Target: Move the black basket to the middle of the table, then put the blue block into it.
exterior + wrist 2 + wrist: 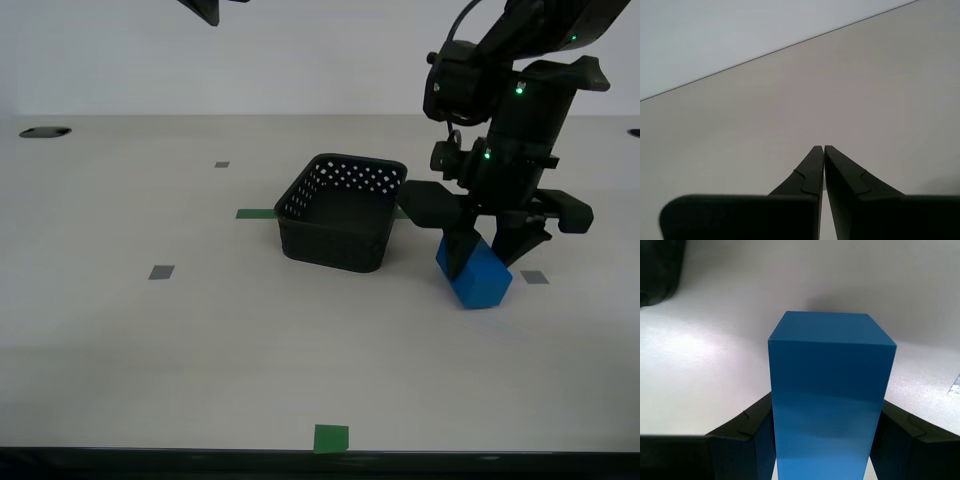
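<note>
Blue block (pixel 827 400) between my first pincer's (pixel 488 248) fingers, unlabelled.

Blue block (pixel 480 278): upper part hidden behind the fingers (pixel 462 243) of my first gripper (pixel 488 250); near end cut off by the first wrist view's edge. Green strip (pixel 256 213): middle hidden behind the black basket (pixel 340 212). Far-edge arm: mostly out of frame.

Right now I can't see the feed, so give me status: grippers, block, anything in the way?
My first gripper shut on the blue block, block at the table. My second gripper shut, empty. Black basket beside it, path clear.
</note>
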Controlling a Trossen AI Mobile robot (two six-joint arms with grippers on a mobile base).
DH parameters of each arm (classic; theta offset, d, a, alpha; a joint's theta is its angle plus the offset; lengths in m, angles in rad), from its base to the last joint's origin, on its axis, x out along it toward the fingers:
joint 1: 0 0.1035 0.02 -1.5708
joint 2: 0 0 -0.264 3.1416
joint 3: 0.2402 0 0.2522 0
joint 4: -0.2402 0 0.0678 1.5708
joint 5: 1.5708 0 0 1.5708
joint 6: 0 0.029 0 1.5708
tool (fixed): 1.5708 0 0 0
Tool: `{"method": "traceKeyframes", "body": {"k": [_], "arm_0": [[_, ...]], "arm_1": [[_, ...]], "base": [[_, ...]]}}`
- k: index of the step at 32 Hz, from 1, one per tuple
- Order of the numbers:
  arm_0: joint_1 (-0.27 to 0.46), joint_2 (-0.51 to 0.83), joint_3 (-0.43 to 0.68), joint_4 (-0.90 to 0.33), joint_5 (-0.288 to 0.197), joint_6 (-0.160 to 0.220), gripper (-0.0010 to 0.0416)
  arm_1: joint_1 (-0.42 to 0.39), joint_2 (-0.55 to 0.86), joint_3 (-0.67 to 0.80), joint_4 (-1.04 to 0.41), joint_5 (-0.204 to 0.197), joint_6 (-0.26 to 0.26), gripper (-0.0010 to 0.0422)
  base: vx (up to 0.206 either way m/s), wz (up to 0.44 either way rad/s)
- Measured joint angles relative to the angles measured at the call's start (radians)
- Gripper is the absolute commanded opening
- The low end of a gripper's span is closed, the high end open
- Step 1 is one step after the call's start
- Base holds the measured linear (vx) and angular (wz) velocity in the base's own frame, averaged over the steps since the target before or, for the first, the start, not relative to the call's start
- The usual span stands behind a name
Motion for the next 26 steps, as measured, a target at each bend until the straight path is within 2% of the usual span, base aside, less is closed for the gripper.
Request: {"method": "traceKeyframes", "body": {"k": [2, 6, 9, 13, 16, 18, 20, 26], "arm_0": [[0.001, -0.045, 0.009, -0.008, -0.002, 0.0, -0.0001], [0.01, -0.111, 0.076, -0.053, -0.049, 0.001, -0.0001], [0.018, -0.127, 0.122, -0.078, -0.055, 0.004, -0.0001], [0.037, -0.127, 0.25, -0.102, -0.056, 0.006, -0.0001], [0.042, -0.125, 0.351, -0.069, -0.052, 0.005, -0.0001], [0.044, -0.126, 0.374, -0.025, -0.052, 0.005, -0.0001], [0.044, -0.127, 0.372, -0.009, -0.052, 0.005, -0.0001], [0.046, 0.008, 0.374, 0.082, -0.051, 0.005, -0.0001]], "arm_1": [[0.0, 0.0, 0.0, 0.0, 0.0, 0.0, 0.0], [0.001, 0.0, 0.0, 0.0, 0.0, 0.0, 0.0], [0.001, 0.0, 0.0, 0.0, 0.0, 0.0, 0.0], [0.002, 0.0, 0.0, 0.0, 0.0, 0.0, 0.0], [0.002, 0.0, 0.0, 0.0, 0.0, 0.0, 0.0], [0.003, 0.0, 0.0, 0.001, 0.0, 0.0, 0.0], [0.003, 0.0, 0.0, 0.0, 0.0, 0.0, 0.0], [0.005, 0.0, 0.0, 0.0, 0.0, 0.0, 0.0]], "base": [[0.0, 0.0], [0.0, 0.0], [0.0, 0.0], [0.0, 0.0], [0.0, 0.0], [0.0, 0.0], [0.0, 0.0], [0.0, 0.0]]}}
